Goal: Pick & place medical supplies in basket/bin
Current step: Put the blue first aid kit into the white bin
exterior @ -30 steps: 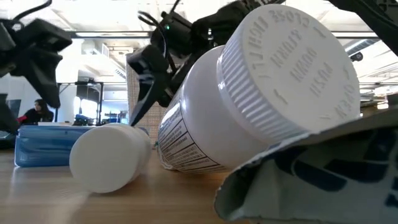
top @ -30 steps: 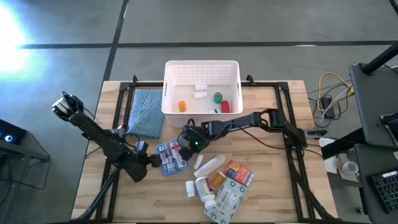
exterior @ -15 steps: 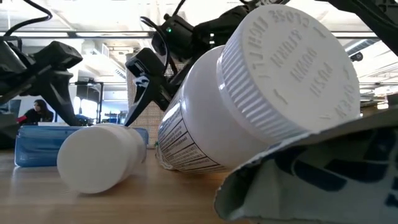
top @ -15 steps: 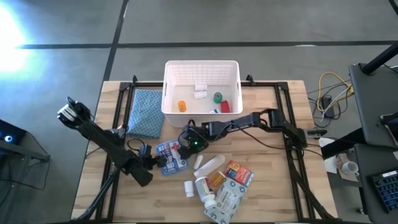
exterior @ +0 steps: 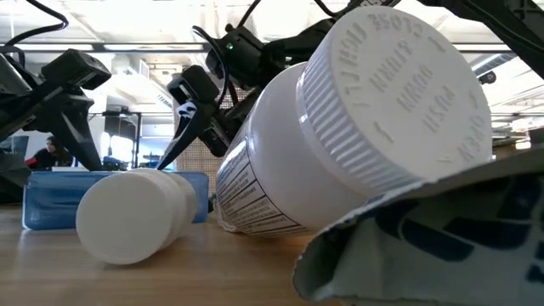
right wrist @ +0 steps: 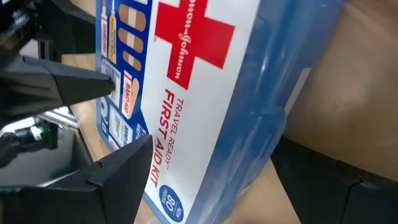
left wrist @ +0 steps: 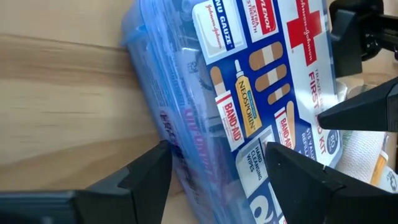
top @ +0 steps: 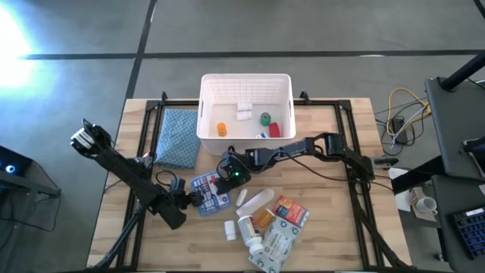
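Observation:
The blue-white first-aid box with the red cross [top: 208, 189] lies flat on the table, in front of the white bin [top: 246, 76]. My left gripper [top: 198, 199] is open at the box's near-left end, with one finger beside its side wall and one over its lid [left wrist: 217, 180]. My right gripper [top: 226, 180] is open at the box's far-right end, its fingers either side of it [right wrist: 227, 177]. In the low view both grippers point down at the box [exterior: 47, 200]. The bin holds several small items. My left gripper's fingers [left wrist: 149, 180] stand astride the box's end from the table's left, slanting down. I cannot tell whether they touch it. My right gripper's fingers [right wrist: 118, 168] stand astride the box's other end [right wrist: 261, 112] from the right. I cannot tell whether they touch it.
A blue cloth [top: 178, 136] lies left of the bin. White pill bottles [top: 250, 227], an orange box [top: 292, 211] and a grey-white pack [top: 274, 246] lie in a heap near the table's near edge. Two bottles [exterior: 127, 217] [exterior: 357, 127] lie close to the low camera.
My left gripper has gone down and toward the table's right, up to the first-aid box's end, staying open. The small white bottle lying in front of the box has shifted a little toward the table's left.

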Action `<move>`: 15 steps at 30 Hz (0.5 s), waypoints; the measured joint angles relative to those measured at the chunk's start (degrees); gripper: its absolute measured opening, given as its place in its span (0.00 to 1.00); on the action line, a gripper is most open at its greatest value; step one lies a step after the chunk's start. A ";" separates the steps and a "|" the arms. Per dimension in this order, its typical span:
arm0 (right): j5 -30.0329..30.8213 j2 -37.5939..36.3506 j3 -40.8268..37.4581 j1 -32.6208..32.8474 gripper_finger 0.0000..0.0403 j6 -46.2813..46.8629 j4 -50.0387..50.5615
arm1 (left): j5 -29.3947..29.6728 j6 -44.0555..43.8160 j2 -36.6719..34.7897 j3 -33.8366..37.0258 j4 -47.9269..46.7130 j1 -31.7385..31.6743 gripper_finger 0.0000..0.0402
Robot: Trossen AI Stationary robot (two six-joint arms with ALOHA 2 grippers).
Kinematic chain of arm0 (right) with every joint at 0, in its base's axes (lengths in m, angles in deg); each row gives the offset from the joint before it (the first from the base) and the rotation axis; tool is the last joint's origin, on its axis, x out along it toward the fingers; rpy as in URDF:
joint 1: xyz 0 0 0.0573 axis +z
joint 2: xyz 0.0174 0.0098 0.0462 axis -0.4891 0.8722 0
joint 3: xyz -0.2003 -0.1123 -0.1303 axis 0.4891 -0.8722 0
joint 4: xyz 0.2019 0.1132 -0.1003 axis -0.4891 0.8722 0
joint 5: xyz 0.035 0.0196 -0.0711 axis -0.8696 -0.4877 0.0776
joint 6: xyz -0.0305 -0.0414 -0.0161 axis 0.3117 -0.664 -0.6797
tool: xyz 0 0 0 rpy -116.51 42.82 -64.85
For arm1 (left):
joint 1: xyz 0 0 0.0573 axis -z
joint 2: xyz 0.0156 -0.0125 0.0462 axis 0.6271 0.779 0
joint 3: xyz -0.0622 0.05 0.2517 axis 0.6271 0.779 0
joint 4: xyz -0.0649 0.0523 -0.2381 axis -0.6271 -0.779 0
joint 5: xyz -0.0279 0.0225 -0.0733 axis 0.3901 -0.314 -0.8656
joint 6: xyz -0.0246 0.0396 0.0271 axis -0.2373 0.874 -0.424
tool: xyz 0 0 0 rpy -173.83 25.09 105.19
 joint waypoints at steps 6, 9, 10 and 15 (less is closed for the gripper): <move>1.67 -3.61 -0.02 0.02 0.78 -6.23 3.14 | 0.42 0.45 0.07 0.03 -0.70 0.04 0.57; 1.73 -5.02 -0.02 -0.60 0.78 -6.98 4.70 | 2.07 0.59 0.07 0.41 -0.94 -0.02 0.57; 1.70 -5.47 -0.02 -0.64 0.78 -6.88 4.72 | 2.02 0.63 0.07 0.42 -1.06 -0.04 0.57; 0.74 -6.89 0.34 -0.05 0.78 -4.60 4.34 | 0.67 1.22 0.07 0.42 -1.20 0.04 0.57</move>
